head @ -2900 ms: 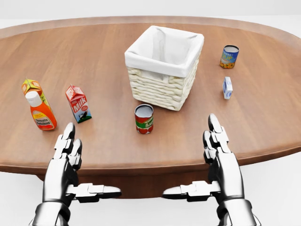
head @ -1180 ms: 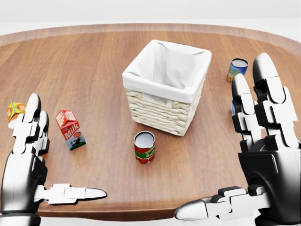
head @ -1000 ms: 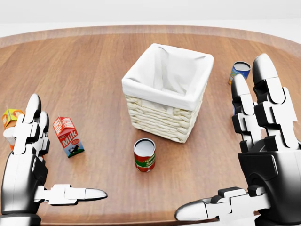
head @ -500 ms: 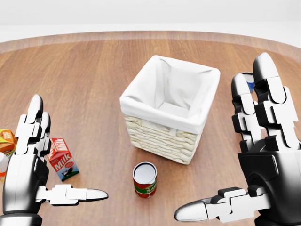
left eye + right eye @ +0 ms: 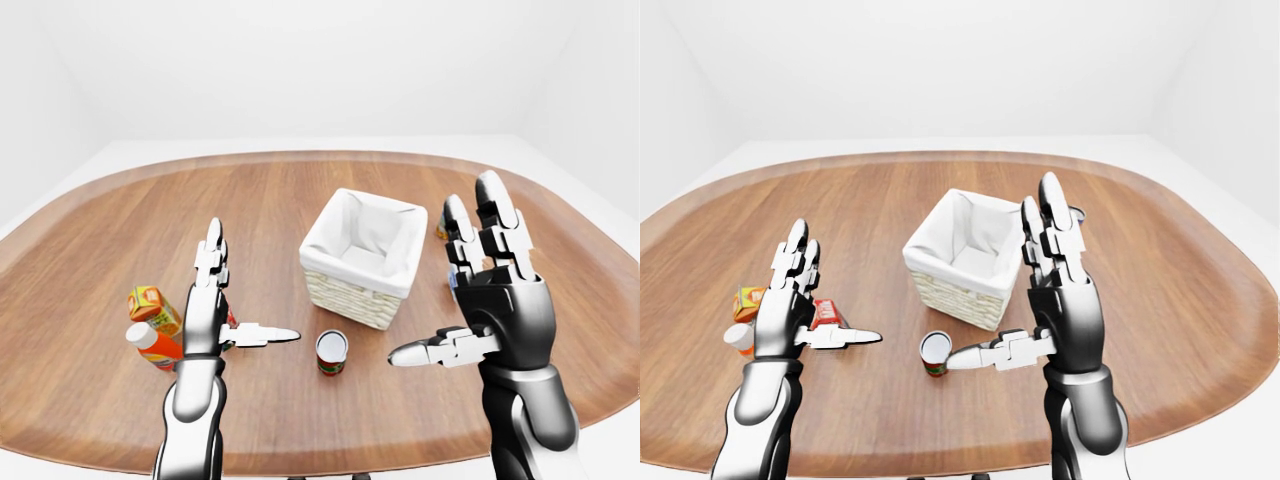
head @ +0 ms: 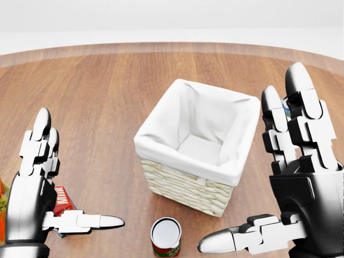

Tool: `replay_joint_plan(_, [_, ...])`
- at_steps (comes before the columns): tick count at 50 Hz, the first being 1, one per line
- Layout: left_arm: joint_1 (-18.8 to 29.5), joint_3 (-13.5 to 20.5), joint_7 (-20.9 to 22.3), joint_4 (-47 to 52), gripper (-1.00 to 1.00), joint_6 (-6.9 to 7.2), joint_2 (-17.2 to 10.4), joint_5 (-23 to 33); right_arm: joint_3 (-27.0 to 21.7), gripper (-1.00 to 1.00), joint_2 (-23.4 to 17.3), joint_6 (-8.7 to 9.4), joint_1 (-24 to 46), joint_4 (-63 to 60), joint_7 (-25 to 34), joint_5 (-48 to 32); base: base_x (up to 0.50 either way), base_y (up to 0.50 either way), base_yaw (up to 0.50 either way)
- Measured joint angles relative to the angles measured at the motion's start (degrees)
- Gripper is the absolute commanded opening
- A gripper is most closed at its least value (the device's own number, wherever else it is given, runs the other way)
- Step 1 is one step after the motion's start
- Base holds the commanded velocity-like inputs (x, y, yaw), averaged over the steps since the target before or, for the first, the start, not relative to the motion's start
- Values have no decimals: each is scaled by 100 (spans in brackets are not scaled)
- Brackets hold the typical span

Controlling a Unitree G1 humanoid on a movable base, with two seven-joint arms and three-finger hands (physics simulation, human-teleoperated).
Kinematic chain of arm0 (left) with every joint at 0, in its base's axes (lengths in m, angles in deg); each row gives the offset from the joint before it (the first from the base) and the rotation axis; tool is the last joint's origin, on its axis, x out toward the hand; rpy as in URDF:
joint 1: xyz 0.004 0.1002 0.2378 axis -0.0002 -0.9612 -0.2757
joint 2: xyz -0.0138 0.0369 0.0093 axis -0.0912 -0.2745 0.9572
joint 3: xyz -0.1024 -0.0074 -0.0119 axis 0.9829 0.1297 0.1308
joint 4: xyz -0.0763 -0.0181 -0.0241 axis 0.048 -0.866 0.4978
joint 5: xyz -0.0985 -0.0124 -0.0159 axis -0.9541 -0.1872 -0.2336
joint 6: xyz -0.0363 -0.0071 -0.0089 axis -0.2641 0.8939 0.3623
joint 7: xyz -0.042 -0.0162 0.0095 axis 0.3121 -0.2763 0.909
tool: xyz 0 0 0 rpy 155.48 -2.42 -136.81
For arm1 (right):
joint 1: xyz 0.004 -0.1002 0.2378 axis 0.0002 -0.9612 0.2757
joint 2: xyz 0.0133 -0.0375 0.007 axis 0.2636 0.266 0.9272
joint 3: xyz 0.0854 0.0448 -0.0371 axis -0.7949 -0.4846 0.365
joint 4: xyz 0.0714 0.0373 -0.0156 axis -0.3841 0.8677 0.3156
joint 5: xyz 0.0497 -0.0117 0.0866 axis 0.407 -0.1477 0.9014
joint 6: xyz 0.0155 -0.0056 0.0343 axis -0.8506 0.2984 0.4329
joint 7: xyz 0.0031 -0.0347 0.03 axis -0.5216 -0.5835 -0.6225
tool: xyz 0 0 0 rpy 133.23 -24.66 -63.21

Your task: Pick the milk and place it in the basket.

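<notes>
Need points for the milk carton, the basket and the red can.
milk carton (image 5: 825, 312): right-eye view, on the red side showing beside the left hand.
basket (image 6: 185, 185): head view, on the woven wall below the white liner.
red can (image 6: 165, 233): head view, on its pale top.

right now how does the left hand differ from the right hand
The left hand sits lower and looks smaller in the head view; the right hand is raised higher and looms larger. The left hand partly hides the milk carton behind it; the right hand stands beside the basket, covering a can at the view's right. Both are open, fingers up, thumbs pointing inward, holding nothing.
</notes>
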Motion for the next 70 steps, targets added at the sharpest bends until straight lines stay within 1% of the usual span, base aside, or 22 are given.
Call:
replay_joint_plan(22, [23,19,-44,-91,100,-48,-2,14,27,100,-2,0,-57,-5,15,23,25,0,0])
replay_joint_plan(34, [61,48,-79,-205,100,-105,-12,43,33,100,-2,0,-78,-1,20,22,1,0,0])
replay_joint_plan(42, [162,168,-102,-405,100,-193,-82,165,45,100,-1,0,-79,3,13,19,0,0,0])
replay_joint_plan(48, [274,344,22,-459,100,-180,-188,328,52,100,-1,0,-77,14,10,20,0,0,0])
replay_joint_plan(54, [332,516,156,-627,100,-297,-290,584,45,100,-2,0,-69,22,7,29,0,0,0])
replay_joint_plan(62, [290,737,326,-832,100,-526,-390,948,31,100,-1,0,-55,32,2,41,0,0,0])
replay_joint_plan(70, [157,929,698,-881,100,-750,-467,1273,19,100,1,0,-49,48,-5,45,0,0,0])
